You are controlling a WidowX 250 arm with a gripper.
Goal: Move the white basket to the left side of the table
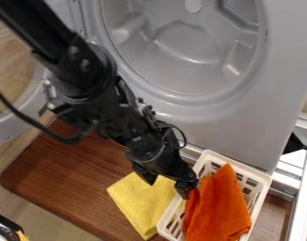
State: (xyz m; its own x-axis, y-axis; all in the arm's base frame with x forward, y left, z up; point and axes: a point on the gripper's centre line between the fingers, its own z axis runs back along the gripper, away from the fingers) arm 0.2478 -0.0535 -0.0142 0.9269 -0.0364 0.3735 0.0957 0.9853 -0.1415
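White basket (239,165): right of the yellow cloth (138,200), orange cloth (217,209) inside.
Black gripper (185,188): at the basket's side nearest the yellow cloth, apparently for grasping it; spread open.

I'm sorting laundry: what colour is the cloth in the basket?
The cloth is orange, best seen in the camera view.

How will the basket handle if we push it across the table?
Probably light for its size and slightly flexy: the basket has thin, slotted walls that look like plastic. Unlikely to roll, given its boxy shape. The orange cloth in it should add little weight, but the yellow cloth right beside it may bunch up and drag.
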